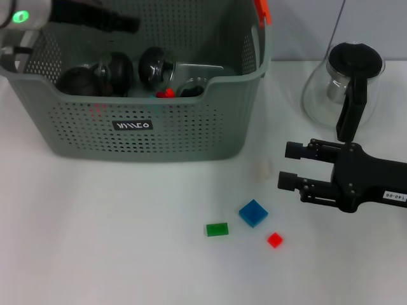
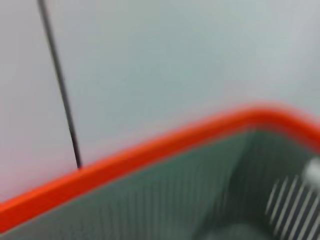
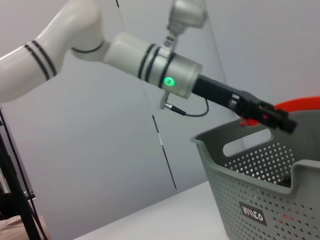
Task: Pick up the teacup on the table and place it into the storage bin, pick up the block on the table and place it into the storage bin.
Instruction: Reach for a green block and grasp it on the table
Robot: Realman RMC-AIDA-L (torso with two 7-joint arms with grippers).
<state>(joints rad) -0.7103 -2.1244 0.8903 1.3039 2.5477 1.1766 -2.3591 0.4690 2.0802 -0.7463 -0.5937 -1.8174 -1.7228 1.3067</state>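
Observation:
The grey perforated storage bin stands at the back left; the right wrist view shows its front wall, the left wrist view its orange rim. Several dark round pieces lie inside it, and I cannot tell whether one is the teacup. On the table lie a blue block, a green block and a small red block. My left gripper hangs over the bin's back left part, and shows above its rim in the right wrist view. My right gripper is open and empty, up and to the right of the blue block.
A glass teapot with black lid and handle stands at the back right, just behind my right gripper. A small pale piece lies between the bin's front corner and the right gripper. The bin's front wall rises behind the blocks.

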